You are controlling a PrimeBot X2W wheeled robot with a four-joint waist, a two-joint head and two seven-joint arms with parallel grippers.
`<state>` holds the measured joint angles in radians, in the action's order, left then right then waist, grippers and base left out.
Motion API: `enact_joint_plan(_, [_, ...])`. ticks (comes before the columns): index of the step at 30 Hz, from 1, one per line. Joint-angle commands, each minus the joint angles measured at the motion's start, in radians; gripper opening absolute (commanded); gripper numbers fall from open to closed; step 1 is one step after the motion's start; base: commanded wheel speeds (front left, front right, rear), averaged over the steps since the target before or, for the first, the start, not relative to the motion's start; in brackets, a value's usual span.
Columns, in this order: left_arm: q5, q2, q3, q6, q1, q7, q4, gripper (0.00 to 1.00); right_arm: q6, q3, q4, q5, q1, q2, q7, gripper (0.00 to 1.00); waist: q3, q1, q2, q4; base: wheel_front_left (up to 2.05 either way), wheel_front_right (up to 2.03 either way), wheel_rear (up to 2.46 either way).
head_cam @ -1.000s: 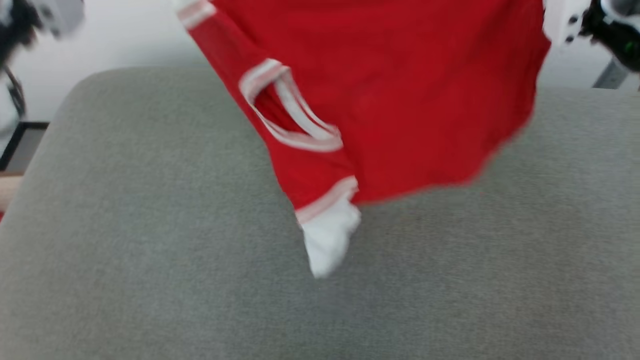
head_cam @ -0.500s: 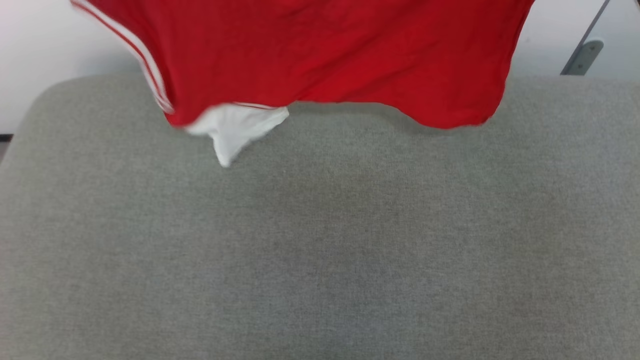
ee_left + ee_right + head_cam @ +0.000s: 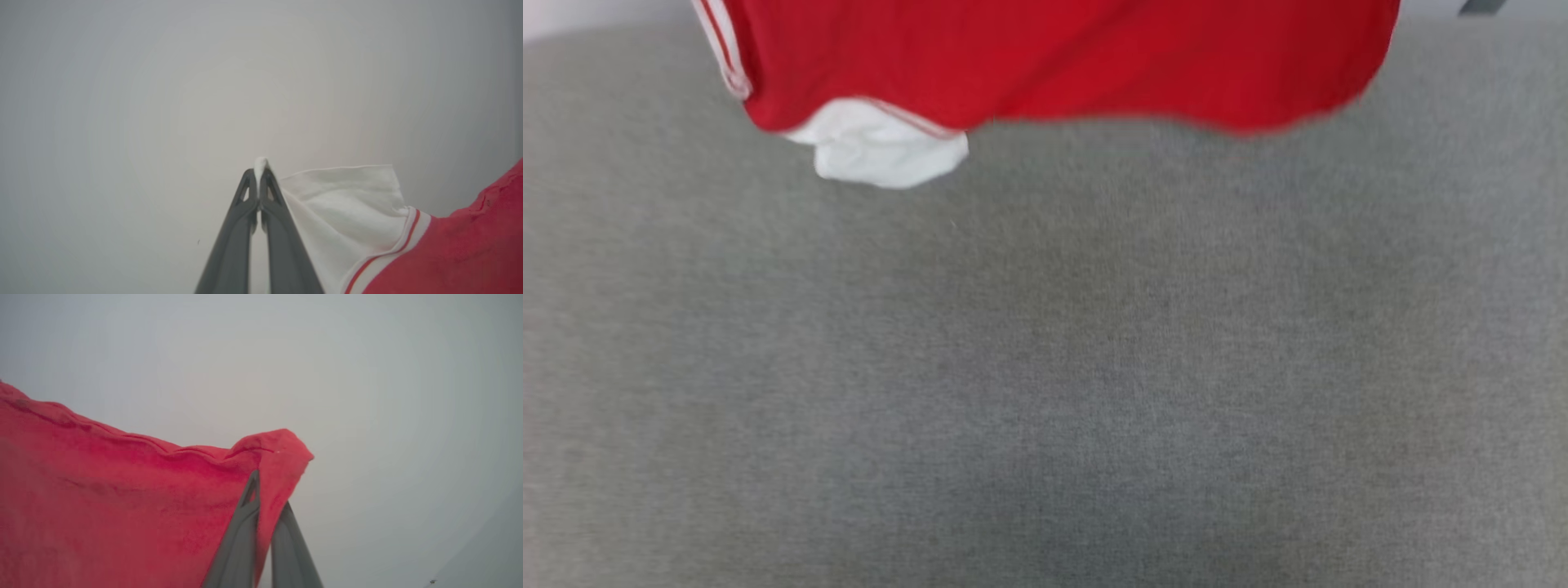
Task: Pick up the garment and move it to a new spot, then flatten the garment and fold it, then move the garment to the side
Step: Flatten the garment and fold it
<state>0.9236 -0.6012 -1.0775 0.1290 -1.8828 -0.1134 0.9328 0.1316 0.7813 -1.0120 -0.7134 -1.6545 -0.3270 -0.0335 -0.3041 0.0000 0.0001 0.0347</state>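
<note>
Garment (image 3: 1054,57) hangs along the frame's top edge, lifted above the grey cushion (image 3: 1045,367) (hem dangling free). Left gripper (image 3: 259,173) is clamped on its white sleeve (image 3: 347,204), right gripper (image 3: 265,490) on a red corner (image 3: 282,453). Pickup looks done; laying down, flattening, folding and moving aside remain.

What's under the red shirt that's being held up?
Under the garment lies the grey fabric surface, with a white sleeve dangling over it. Its far strip is hidden by the cloth.

Grey cloth-covered tabletop (image 3: 1045,367) before a plain pale wall (image 3: 588,8).
The weave is blurred and evenly lit; at the far right corner shows something grey, maybe a metal bracket (image 3: 1486,6), against the wall.
</note>
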Motion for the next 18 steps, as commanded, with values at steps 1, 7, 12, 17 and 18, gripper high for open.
enact_joint_plan(1, [-0.015, 0.007, -0.006, 0.000, -0.034, -0.027, 0.016, 0.00, -0.002, -0.015, -0.028, 0.032, -0.027, 0.016, -0.037, 0.00, -0.111, 0.0000, -0.0001, 0.028, 0.00, 0.00, 0.00])
enact_joint_plan(7, [-0.071, 0.034, -0.017, 0.000, -0.164, -0.133, 0.070, 0.00, -0.002, -0.061, -0.130, 0.164, -0.111, 0.060, -0.203, 0.00, -0.214, 0.0000, -0.0001, 0.039, 0.00, 0.00, 0.00])
enact_joint_plan(12, [-0.133, 0.037, 0.091, 0.000, -0.257, -0.152, -0.034, 0.00, -0.002, -0.157, -0.106, 0.321, -0.186, 0.045, -0.231, 0.00, -0.289, 0.0000, -0.0001, 0.017, 0.00, 0.00, 0.00])
enact_joint_plan(17, [-0.185, 0.026, 0.192, 0.000, -0.140, -0.150, -0.189, 0.00, -0.002, -0.282, -0.030, 0.457, -0.070, 0.048, -0.230, 0.00, -0.296, 0.0000, -0.0001, -0.017, 0.00, 0.00, 0.00])
enact_joint_plan(18, [-0.191, 0.018, 0.197, 0.000, -0.126, -0.151, -0.214, 0.00, -0.002, -0.295, -0.022, 0.477, -0.060, 0.050, -0.231, 0.00, -0.290, 0.0000, -0.0001, -0.022, 0.00, 0.00, 0.00])
